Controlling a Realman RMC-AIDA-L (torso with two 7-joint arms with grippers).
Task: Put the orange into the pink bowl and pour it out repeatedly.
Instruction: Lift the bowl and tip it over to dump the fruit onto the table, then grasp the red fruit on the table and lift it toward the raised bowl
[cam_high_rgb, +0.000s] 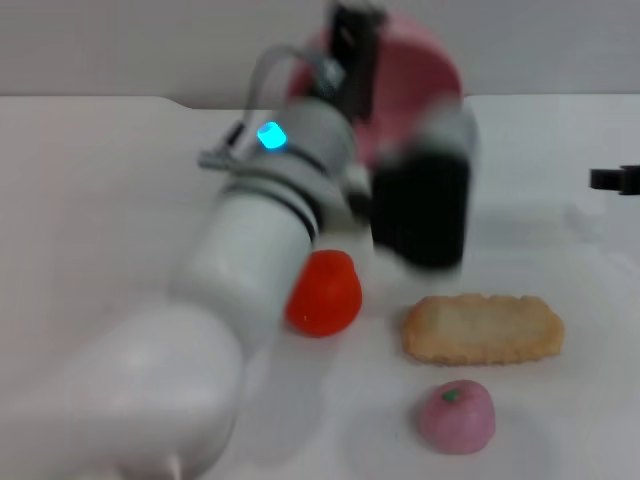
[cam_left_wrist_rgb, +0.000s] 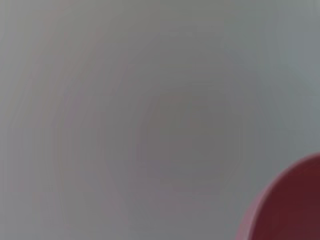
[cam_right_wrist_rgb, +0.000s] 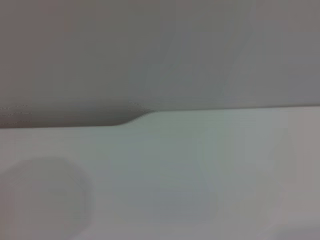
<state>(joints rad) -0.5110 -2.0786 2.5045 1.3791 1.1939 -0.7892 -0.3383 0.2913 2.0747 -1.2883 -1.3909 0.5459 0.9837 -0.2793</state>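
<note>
Head view: left arm reaches across the middle of the white table (cam_high_rgb: 90, 200). Left gripper (cam_high_rgb: 400, 150) is lifted with the pink bowl (cam_high_rgb: 415, 75) at the far edge; the bowl is tipped up, its inside partly visible. Grasp on the bowl cannot be confirmed; motion blur. The orange (cam_high_rgb: 323, 292) lies on the table mid-surface, beside the arm. A beige biscuit (cam_high_rgb: 483, 328) is just beside it, a pink apple (cam_high_rgb: 456, 416) nearer the front edge. Right gripper (cam_high_rgb: 615, 179) sits at the right edge; state unreadable.

Left wrist view: only the pink bowl's rim (cam_left_wrist_rgb: 287, 205), contents unseen.

Right wrist view: bare table (cam_right_wrist_rgb: 200, 175) and its far edge.
</note>
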